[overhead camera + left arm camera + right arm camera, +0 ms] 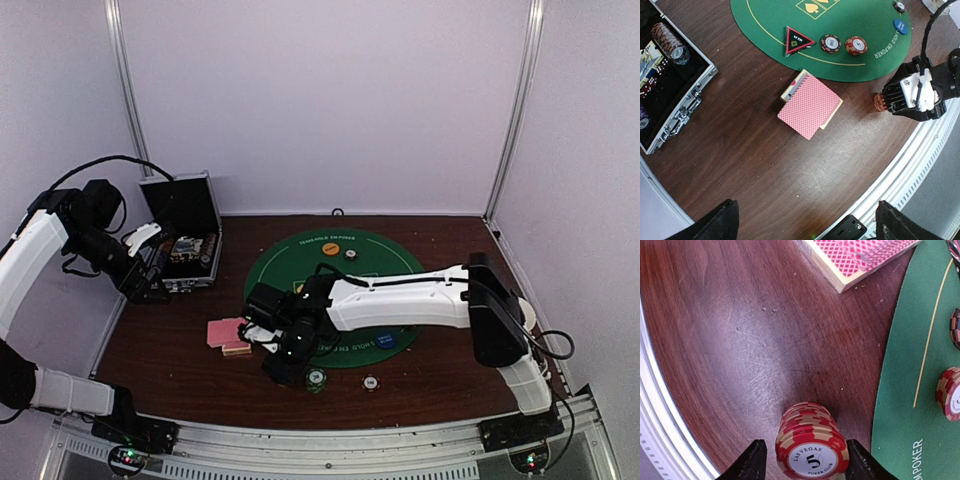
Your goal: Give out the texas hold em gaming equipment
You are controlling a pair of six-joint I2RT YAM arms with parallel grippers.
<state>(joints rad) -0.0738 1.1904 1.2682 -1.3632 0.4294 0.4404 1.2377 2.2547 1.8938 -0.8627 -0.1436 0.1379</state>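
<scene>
Where the top view looks down on the table, we see the right gripper low over the wood at the near edge of the green mat. A chip stack stands just beside its tip. The cards lie just to the left of it, pink backs up. A blue disc sits on the mat's near rim, and a single chip lies close by. The left gripper hangs by the open case at the far left, well apart from all of these.

From the left wrist, we see its fingers spread wide with bare wood and the table's metal edge between them. Beyond them lie the cards, with the triangle and two chips on the mat. The chip stack stands at the right gripper's tip.

From the right wrist, the red chip stack stands upright on the wood, squarely between the two fingers. They are drawn in narrow around it. A dark sliver shows on the picture's left side, and the other finger is against the stack or just beside it. We cannot tell whether they press on it. The cards' corner lies at the top of this view, apart from the stack.
</scene>
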